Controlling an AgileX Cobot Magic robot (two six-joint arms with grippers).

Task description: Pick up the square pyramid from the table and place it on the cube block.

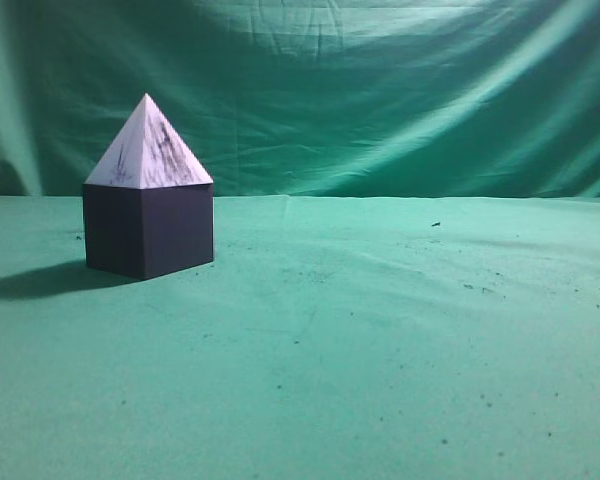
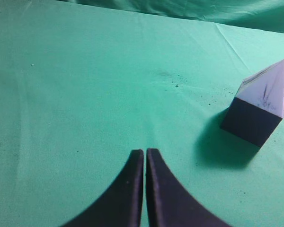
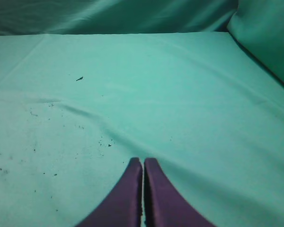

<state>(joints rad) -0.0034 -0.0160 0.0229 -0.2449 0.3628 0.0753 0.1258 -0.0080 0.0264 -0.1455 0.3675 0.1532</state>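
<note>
A white marbled square pyramid point(image 1: 148, 148) sits upright on top of a dark cube block point(image 1: 148, 232) at the left of the green table. Both also show in the left wrist view, the pyramid point(image 2: 267, 90) on the cube point(image 2: 250, 121) at the right edge. My left gripper point(image 2: 145, 152) is shut and empty, well to the left of the stack and nearer the camera. My right gripper point(image 3: 143, 161) is shut and empty over bare cloth. Neither gripper shows in the exterior view.
A green cloth point(image 1: 380, 340) covers the table, with small dark specks scattered on it. A green backdrop point(image 1: 380, 90) hangs behind. The cloth rises into a fold at the right in the right wrist view point(image 3: 265, 42).
</note>
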